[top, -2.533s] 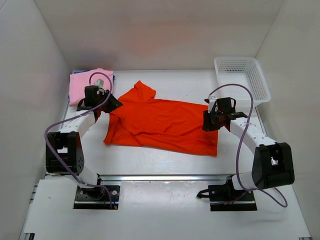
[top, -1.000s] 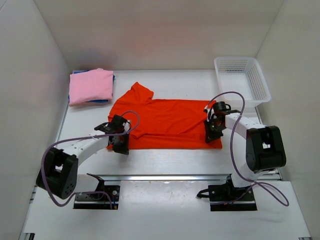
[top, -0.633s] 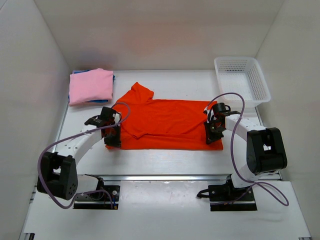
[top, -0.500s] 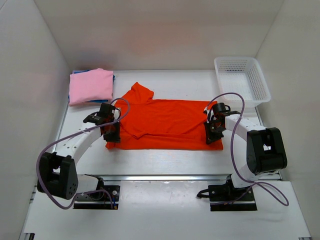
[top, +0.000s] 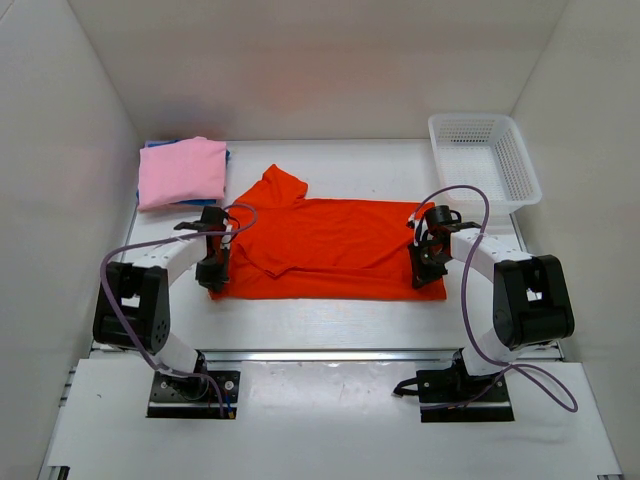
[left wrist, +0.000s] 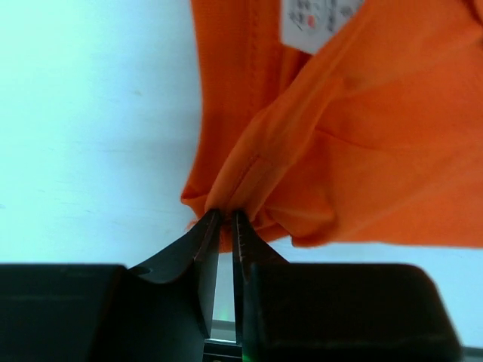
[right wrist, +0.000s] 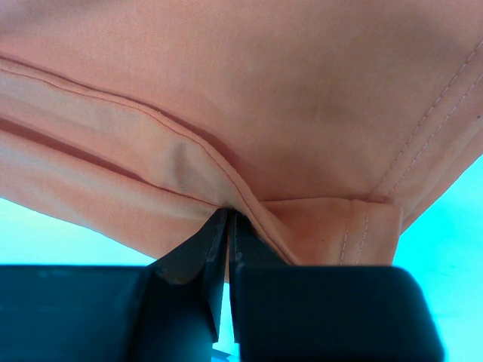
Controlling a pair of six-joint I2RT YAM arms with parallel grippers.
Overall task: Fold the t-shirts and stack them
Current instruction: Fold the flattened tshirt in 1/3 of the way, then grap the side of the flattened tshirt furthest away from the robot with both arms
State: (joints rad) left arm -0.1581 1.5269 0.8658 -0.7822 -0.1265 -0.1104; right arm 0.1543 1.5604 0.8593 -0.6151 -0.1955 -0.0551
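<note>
Pinched by left jaws at 9 o'clock edge, by right jaws at 3 o'clock hem: large bright orange-red cloth t-shirt (top: 330, 245), flat on white surface (top: 330, 320). Let go of both ends, cloth left on the surface.

The orange-red t-shirt (top: 330, 250) now lies flatter — the left fingers (left wrist: 179, 259) have come down on its near-left corner
</note>
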